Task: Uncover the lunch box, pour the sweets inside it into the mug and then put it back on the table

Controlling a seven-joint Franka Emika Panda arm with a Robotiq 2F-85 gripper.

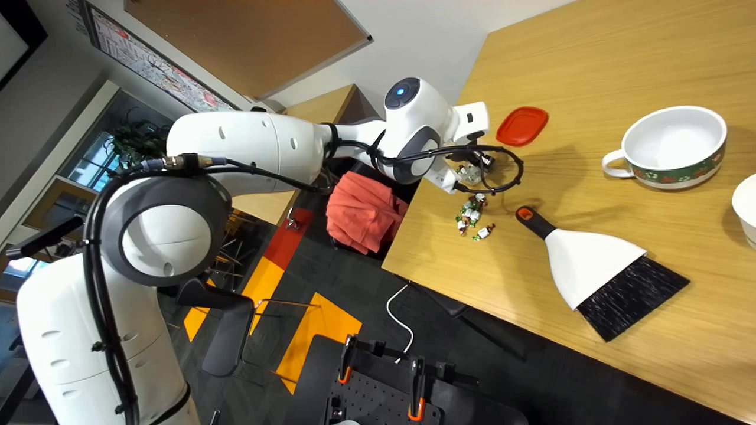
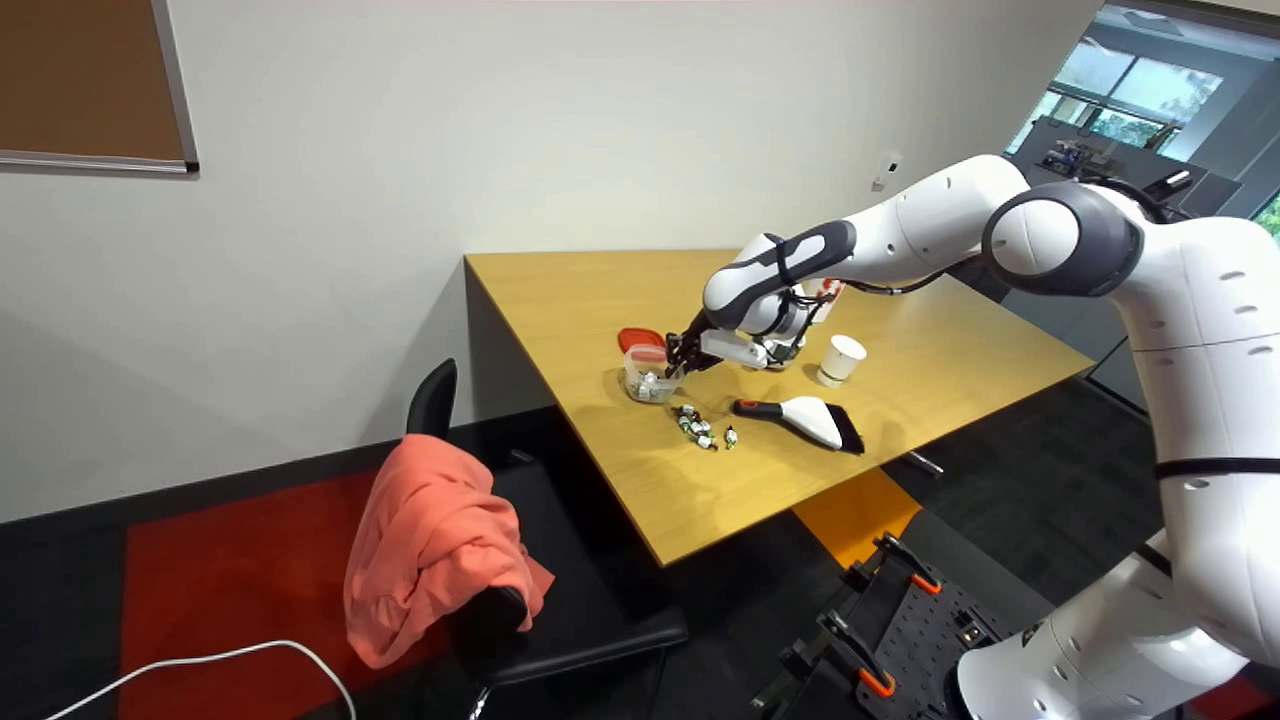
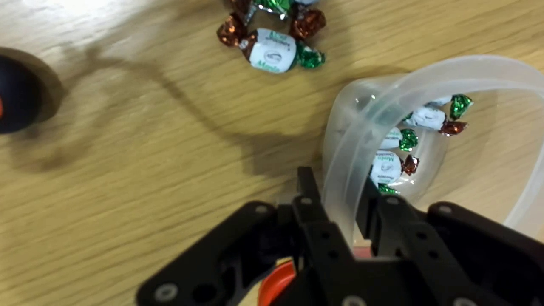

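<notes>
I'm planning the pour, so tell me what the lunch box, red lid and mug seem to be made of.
Lunch box: likely smooth plastic, translucent; sweets show through its wall.
Red lid: probably plastic, even in color, with a raised rim.
Mug: glazed ceramic or enamelled metal, smooth white with a patterned green band; I can't tell which.

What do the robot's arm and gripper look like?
The arm is white and rounded, with dark grey rings at its joints. Black cables are strapped along it, and a blue light glows near its far end. The gripper is black and angular, with round grey screw heads.
</notes>
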